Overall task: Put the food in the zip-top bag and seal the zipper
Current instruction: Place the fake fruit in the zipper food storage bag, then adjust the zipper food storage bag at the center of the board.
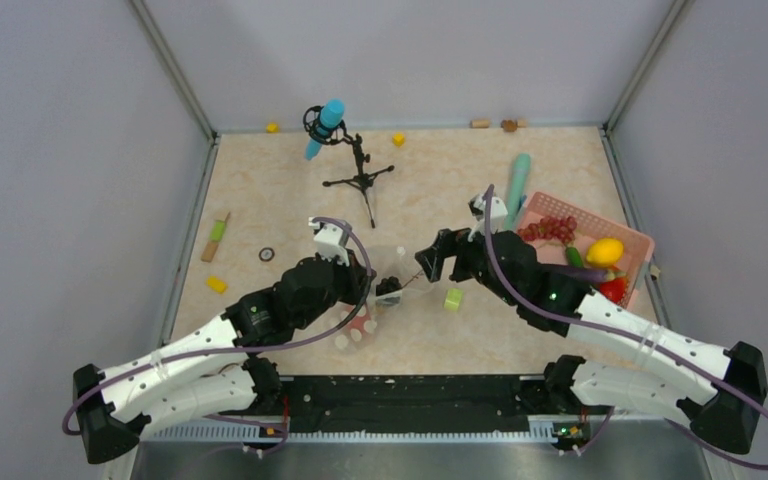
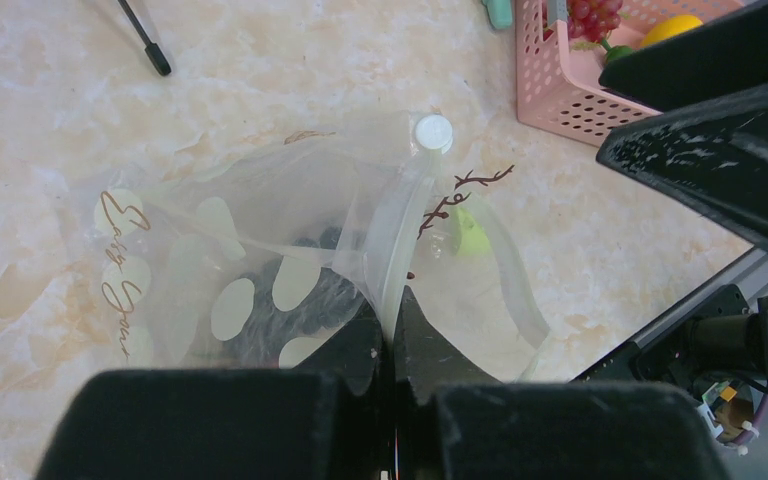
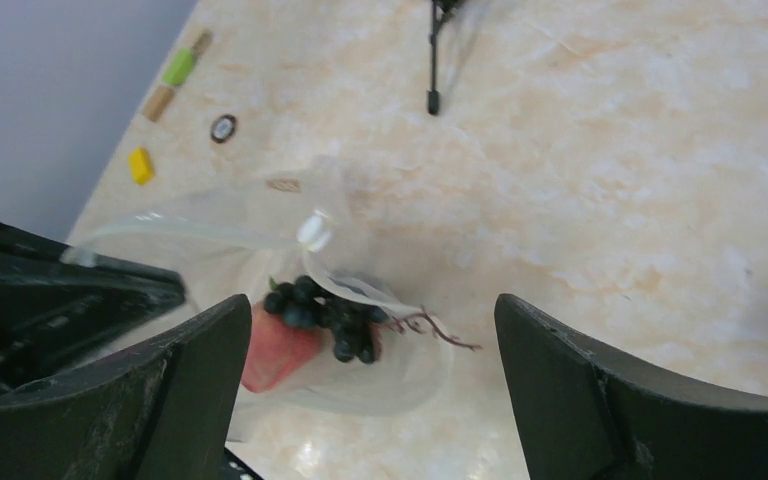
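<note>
The zip-top bag (image 2: 210,230), clear with white dots, lies on the table between the arms. My left gripper (image 2: 392,312) is shut on its white zipper strip (image 2: 397,245) and holds that edge up. A dark purple grape bunch (image 3: 325,315) and a red piece (image 3: 275,352) lie inside the bag (image 3: 380,385). Just right of the bag (image 1: 378,268), my right gripper (image 1: 430,262) hangs open with nothing between its fingers. In its wrist view the right gripper (image 3: 372,305) looks down at the grapes. More food sits in the pink basket (image 1: 641,240): red grapes (image 1: 550,230), a lemon (image 1: 605,250), a green vegetable (image 1: 573,257).
A lime-green cylinder (image 1: 453,298) stands just right of the bag. A microphone on a small tripod (image 1: 360,178) stands behind it. A teal stick (image 1: 516,185) lies by the basket. Small yellow blocks (image 1: 217,284) and a wooden piece (image 1: 216,238) lie at the left.
</note>
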`<state>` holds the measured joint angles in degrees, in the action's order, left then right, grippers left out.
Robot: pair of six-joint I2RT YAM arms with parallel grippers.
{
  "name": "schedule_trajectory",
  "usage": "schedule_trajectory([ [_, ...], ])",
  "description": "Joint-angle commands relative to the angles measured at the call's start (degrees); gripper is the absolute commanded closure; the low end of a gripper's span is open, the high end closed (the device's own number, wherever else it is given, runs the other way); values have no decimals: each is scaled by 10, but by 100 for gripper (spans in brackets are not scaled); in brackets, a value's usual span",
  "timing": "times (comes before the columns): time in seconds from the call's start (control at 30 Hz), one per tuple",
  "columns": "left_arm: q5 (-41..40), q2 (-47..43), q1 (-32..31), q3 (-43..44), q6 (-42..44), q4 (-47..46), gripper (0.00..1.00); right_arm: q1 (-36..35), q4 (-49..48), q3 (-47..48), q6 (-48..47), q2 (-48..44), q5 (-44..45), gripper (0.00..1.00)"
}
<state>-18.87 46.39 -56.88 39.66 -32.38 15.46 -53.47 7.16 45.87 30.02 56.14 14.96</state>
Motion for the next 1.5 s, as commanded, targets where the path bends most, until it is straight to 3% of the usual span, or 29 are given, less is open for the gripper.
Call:
schedule_trajectory([
  [0.0,3,-3,1,-4,8,-37,100,-4,19,-44,-16,-48,51,11],
  [0.33,3,3,1,-4,10,-39,100,-3,32,-112,125,-64,35,19],
  [1.2,7,6,1,-4,9,-41,100,-4,-91,-135,188,80,-41,53],
  [1.3,7,7,2,-4,8,-40,100,-4,-99,-134,187,90,-52,65],
  [1.47,4,8,1,-4,8,-40,100,-4,-118,-139,175,89,-69,100],
])
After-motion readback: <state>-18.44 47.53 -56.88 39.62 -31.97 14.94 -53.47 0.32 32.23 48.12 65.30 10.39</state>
